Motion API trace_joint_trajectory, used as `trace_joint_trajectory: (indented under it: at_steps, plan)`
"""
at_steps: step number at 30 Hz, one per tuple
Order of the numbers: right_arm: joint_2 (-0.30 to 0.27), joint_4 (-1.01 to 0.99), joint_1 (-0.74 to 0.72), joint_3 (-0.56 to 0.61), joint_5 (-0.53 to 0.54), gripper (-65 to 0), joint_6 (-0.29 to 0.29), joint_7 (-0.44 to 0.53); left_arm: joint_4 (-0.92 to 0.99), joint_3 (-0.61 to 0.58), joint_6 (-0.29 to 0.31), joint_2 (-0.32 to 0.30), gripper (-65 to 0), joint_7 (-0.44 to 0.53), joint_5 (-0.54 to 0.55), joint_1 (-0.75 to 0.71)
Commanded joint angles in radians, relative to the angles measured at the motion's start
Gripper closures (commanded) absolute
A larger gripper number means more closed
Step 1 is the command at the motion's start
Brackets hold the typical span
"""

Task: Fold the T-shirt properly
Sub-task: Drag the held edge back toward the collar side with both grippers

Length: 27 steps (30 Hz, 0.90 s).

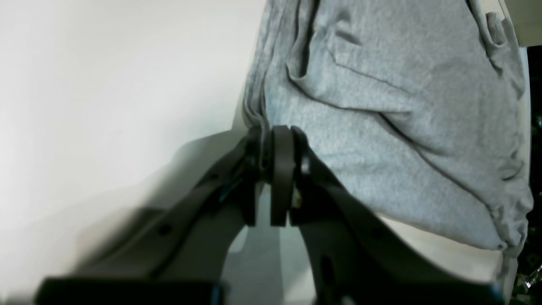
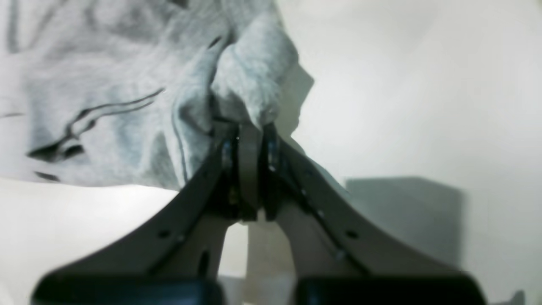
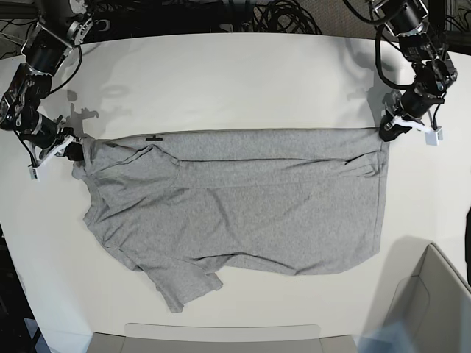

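Both pincers grip the T-shirt (image 3: 243, 206): left pincer (image 1: 275, 131) seemingly on a corner, right pincer (image 2: 247, 127) on bunched cloth.

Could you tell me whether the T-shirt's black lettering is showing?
Yes, the T-shirt shows mostly plain grey fabric, with only a small part of the black lettering at the folded top edge.

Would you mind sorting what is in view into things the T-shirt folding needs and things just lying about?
Needed for the job:
- grey T-shirt, spread on the white table
- left gripper, shut on its corner
- right gripper, shut on the opposite end

Lying about:
- cardboard box
- cables behind the table
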<state>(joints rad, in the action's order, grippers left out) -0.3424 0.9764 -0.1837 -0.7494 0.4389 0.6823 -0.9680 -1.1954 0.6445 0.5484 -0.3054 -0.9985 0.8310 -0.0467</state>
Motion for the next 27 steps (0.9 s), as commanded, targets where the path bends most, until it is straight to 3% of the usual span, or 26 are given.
trace_joint_trajectory:
  at_steps: [1, 4, 10, 17, 27]
  plan:
    - [-0.016, 0.009, -0.003, -0.003, -0.053, 0.0, 0.016, -0.024, -0.007, 0.002, -0.011, -0.018, -3.6, -0.018, -0.035, 0.001]
    - [-0.024, 0.017, 0.019, -0.008, -0.051, 0.0, 0.016, -0.024, -0.011, 0.004, -0.009, -0.025, 0.0, -0.023, -0.029, -0.005]
    - [-0.019, 0.181, 0.137, -0.005, -0.053, 0.0, 0.016, -0.026, -0.021, 0.01, -0.006, -0.067, 0.0, -0.092, -0.029, -0.011]
    - [0.006, 0.307, 0.266, -0.002, -0.051, 0.0, 0.016, -0.027, -0.194, 0.013, -0.006, -0.065, 0.0, -0.093, -0.029, -0.147]
    - [0.098, 0.514, 0.461, -0.009, -0.058, 0.0, 0.016, -0.082, -0.231, 0.013, -0.006, -0.07, 0.0, -0.084, -0.034, -0.289]
